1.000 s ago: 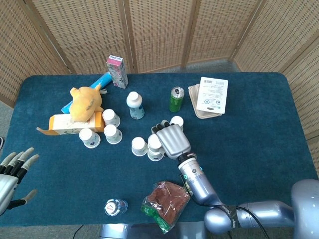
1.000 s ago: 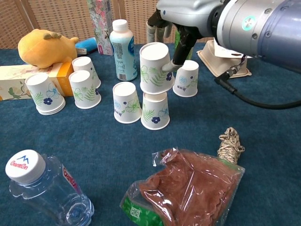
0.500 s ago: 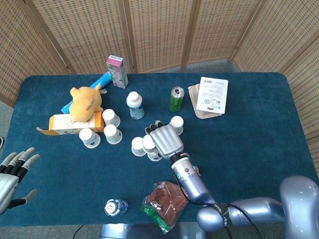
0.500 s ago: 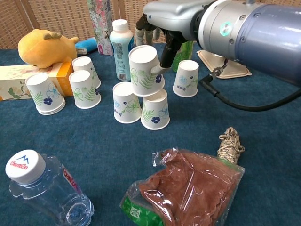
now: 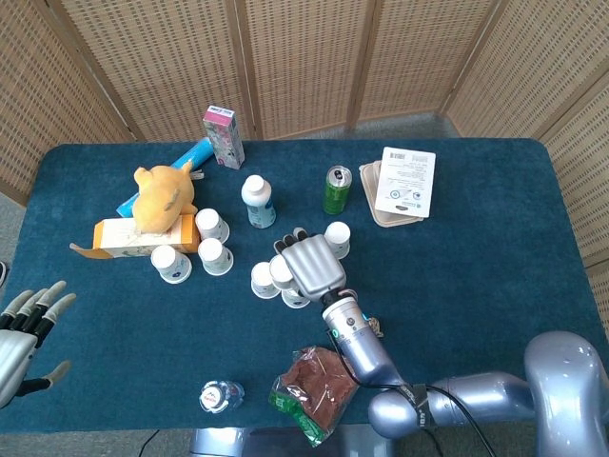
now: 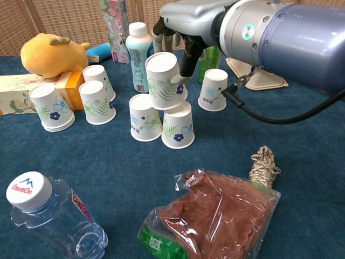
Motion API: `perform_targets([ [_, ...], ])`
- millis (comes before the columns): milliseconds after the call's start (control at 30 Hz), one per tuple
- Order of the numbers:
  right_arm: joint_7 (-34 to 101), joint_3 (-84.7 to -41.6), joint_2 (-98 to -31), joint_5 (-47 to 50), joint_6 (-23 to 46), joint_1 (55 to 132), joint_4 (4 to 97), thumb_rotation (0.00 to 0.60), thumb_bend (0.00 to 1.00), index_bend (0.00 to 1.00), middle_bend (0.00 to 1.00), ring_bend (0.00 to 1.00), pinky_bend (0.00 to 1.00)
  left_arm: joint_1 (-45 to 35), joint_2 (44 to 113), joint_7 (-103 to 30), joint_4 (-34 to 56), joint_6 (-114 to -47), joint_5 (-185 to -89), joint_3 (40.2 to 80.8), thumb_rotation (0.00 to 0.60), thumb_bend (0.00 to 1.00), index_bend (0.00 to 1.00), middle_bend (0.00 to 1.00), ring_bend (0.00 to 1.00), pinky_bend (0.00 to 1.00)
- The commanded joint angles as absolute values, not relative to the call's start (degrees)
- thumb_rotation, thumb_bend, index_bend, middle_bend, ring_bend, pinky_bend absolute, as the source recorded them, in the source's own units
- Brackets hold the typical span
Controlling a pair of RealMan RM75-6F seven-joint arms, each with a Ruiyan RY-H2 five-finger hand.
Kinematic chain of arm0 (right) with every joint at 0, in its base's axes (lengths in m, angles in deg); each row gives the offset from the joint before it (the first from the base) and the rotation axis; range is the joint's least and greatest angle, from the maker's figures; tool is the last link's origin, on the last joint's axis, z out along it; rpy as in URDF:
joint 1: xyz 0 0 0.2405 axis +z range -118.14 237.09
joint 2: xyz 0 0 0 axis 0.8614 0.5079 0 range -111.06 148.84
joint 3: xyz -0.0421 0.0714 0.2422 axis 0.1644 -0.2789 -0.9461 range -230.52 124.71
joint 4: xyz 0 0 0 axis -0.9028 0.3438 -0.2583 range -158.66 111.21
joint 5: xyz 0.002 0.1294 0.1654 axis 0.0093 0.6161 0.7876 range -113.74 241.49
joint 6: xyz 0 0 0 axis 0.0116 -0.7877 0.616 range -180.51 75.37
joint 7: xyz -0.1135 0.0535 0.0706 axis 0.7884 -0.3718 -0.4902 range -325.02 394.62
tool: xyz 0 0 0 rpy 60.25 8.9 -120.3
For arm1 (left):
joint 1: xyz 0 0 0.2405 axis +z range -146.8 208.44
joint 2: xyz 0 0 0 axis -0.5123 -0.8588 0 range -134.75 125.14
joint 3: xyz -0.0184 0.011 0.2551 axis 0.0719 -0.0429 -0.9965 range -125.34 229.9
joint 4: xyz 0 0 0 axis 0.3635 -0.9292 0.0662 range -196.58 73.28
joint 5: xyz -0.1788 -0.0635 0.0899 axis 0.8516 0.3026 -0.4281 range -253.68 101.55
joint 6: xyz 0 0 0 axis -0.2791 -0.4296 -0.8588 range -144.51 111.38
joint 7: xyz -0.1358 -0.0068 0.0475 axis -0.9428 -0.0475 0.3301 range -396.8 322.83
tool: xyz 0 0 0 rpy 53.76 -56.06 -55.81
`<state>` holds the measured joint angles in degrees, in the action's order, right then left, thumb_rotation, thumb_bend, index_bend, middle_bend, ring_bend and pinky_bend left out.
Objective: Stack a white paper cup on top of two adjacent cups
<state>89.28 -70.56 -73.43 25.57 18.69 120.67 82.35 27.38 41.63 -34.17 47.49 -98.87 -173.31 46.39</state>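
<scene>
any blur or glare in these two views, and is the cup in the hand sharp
Chest view: the held cup is sharp, its leaf print readable; the right hand and arm above it show soft sheen but no blown-out glare. Head view: even, flat lighting with faint shadows; the cups are small, and the hand hides part of the held one.

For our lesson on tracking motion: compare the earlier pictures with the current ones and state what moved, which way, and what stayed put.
The right hand, holding the upside-down cup in its fingers, carried it leftward and down, from above the single cup to over the gap between that and its neighbour cup. Both base cups, the other items and the left hand stayed put.
</scene>
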Motion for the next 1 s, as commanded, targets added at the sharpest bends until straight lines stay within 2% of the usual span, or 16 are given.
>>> perform_targets([
  [33, 89.2, -70.4, -73.4, 25.8, 18.8, 120.7, 82.4, 0.600, 0.32, 0.41, 0.40, 0.25, 0.54, 27.4, 41.7, -34.0, 47.5, -98.9, -173.4, 46.3, 0.600, 0.31, 0.06, 0.00, 0.00, 0.00],
  [667, 89.5, -69.7, -74.1, 27.4, 19.6, 122.2, 82.1, 0.600, 0.30, 0.40, 0.38, 0.25, 0.54, 27.4, 41.4, -34.6, 47.4, -99.0, -173.5, 46.3, 0.600, 0.31, 0.06, 0.00, 0.00, 0.00],
  [767, 89.1, -69.7, -73.9, 27.4, 19.6, 122.2, 82.3, 0.600, 0.24, 0.34, 0.37, 0.25, 0.54, 27.4, 41.4, -34.9, 47.4, -98.9, -173.5, 46.3, 0.600, 0.31, 0.06, 0.00, 0.00, 0.00],
  [1000, 88.4, -69.4, -73.3, 26.9, 19.6, 122.0, 82.7, 0.600, 0.21, 0.26, 0.36, 0.25, 0.54, 27.5, 41.3, -35.0, 47.4, -99.1, -173.6, 46.2, 0.600, 0.31, 0.06, 0.00, 0.00, 0.00],
])
